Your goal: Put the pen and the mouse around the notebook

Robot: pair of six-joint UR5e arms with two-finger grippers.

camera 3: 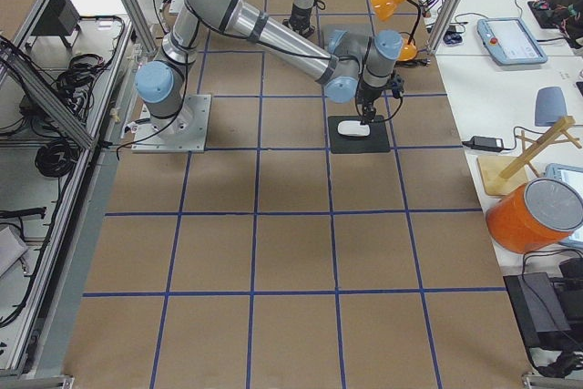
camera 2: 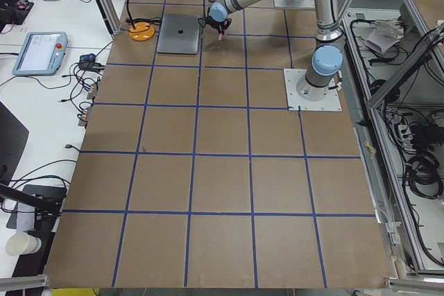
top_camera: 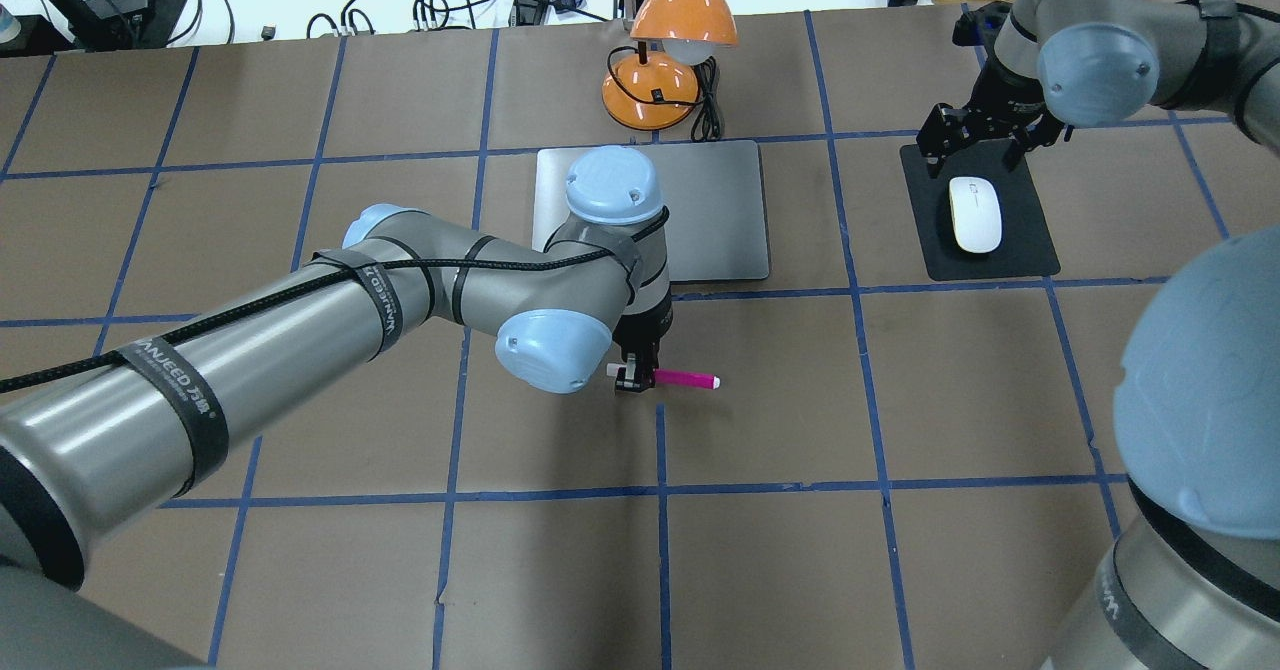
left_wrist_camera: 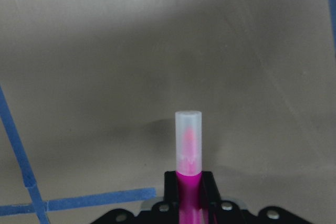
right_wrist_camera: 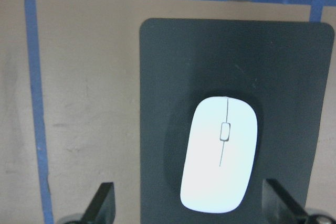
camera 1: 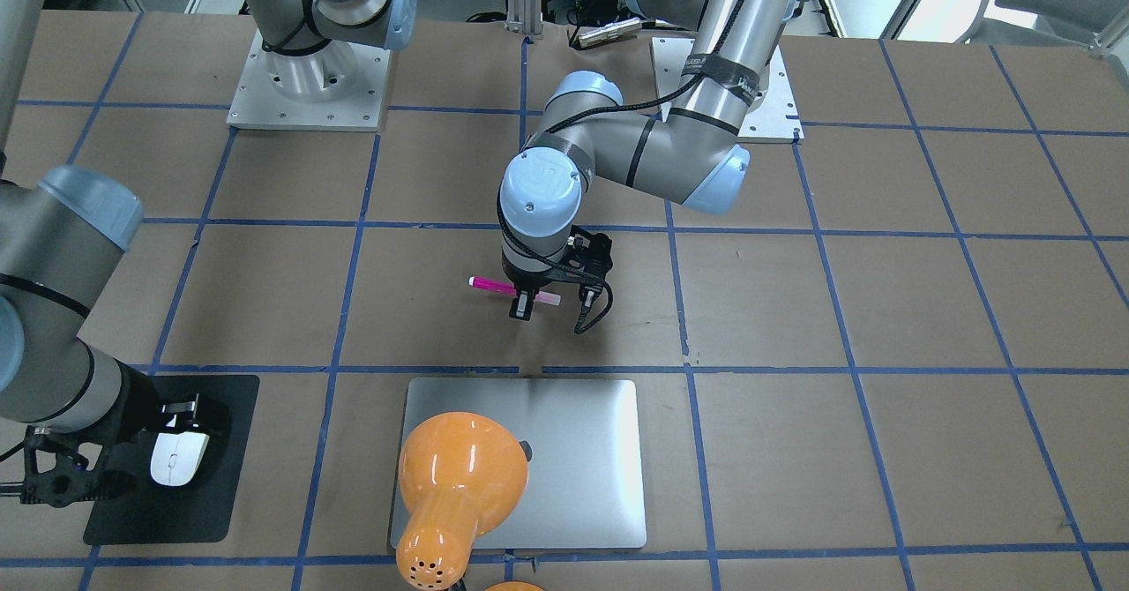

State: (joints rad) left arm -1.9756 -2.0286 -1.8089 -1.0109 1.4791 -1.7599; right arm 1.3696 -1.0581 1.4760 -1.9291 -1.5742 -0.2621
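One pen (top_camera: 685,379), magenta with a pale cap, is pinched level between the closed fingers (left_wrist_camera: 169,182) of the left gripper (top_camera: 632,378). The grip sits nearer the capped end, so the cap sticks out past the fingers on one side and the longer magenta length on the other. Whether the pen touches the desk (camera 1: 882,309) or hangs just above it cannot be told. It is over a bare brown square on the robot's side of the notebook (top_camera: 715,210), apart from it, with a blue tape line (camera 1: 609,369) running between the two.

The notebook lies flat and closed, silver-grey, with its small dark logo partly hidden in the front-facing view by the shade of an orange lamp (camera 1: 459,476). The lamp's base stands just beyond the notebook's far edge.

Well apart from the notebook, toward the robot's right, the white mouse (right_wrist_camera: 219,153) rests on a thin black mat (right_wrist_camera: 178,77), near the mat's middle as the overhead view shows it. The right gripper (top_camera: 985,135) is above the mouse with its fingers spread wide. In the wrist view one black fingertip shows at each lower corner, the mouse lying between them and touched by neither.
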